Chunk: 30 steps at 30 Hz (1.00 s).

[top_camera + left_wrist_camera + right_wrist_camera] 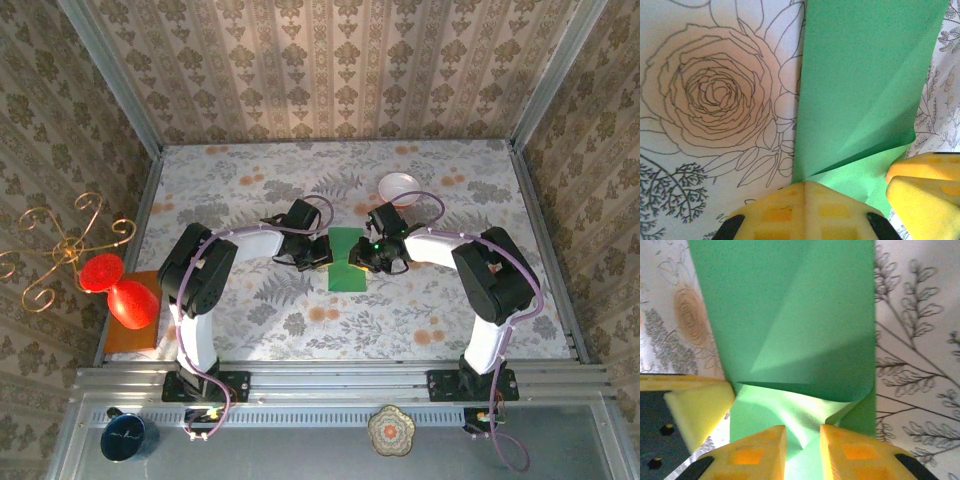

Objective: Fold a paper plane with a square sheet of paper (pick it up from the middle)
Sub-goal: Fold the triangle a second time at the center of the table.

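Observation:
The square sheet of paper is bright green and lies mid-table between both grippers, folded into a narrow rectangle. A diagonal flap lies over it, and one edge curls up in the right wrist view. My left gripper is shut, its joined pad tips resting at the paper's left edge. My right gripper is at the opposite edge. Its pads stand apart with a raised ridge of paper in the gap, touching neither pad. A paper plane is out of view.
A white bowl stands just behind the right gripper. At the left table edge lies an orange board with a red hourglass-shaped object on it. Patterned walls enclose the table on three sides.

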### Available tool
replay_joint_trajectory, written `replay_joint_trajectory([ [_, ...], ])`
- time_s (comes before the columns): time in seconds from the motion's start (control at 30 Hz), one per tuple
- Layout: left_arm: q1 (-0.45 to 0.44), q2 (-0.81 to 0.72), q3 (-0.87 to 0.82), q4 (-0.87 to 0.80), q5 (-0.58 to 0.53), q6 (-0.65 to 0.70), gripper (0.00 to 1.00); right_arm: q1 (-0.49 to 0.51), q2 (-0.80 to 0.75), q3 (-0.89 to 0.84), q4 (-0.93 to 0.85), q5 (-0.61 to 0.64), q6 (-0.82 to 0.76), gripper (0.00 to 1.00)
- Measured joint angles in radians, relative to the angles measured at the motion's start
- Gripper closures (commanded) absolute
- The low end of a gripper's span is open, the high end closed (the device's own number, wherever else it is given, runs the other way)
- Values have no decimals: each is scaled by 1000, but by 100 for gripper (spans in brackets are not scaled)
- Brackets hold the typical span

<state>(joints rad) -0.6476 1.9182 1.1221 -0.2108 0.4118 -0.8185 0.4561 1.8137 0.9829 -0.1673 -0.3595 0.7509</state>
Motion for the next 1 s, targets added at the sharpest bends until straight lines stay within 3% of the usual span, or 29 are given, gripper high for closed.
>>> replay_joint_trajectory([
  [0.53, 0, 11, 19, -14, 0, 0, 100, 7, -152, 2, -31, 111, -14, 72],
  [0.77, 0, 11, 21, -19, 0, 0, 100, 14, -102, 2, 45, -3, 13, 81],
  [1.0, 0, 11, 23, -26, 0, 0, 100, 20, 4, 3, 93, -84, 57, 84],
])
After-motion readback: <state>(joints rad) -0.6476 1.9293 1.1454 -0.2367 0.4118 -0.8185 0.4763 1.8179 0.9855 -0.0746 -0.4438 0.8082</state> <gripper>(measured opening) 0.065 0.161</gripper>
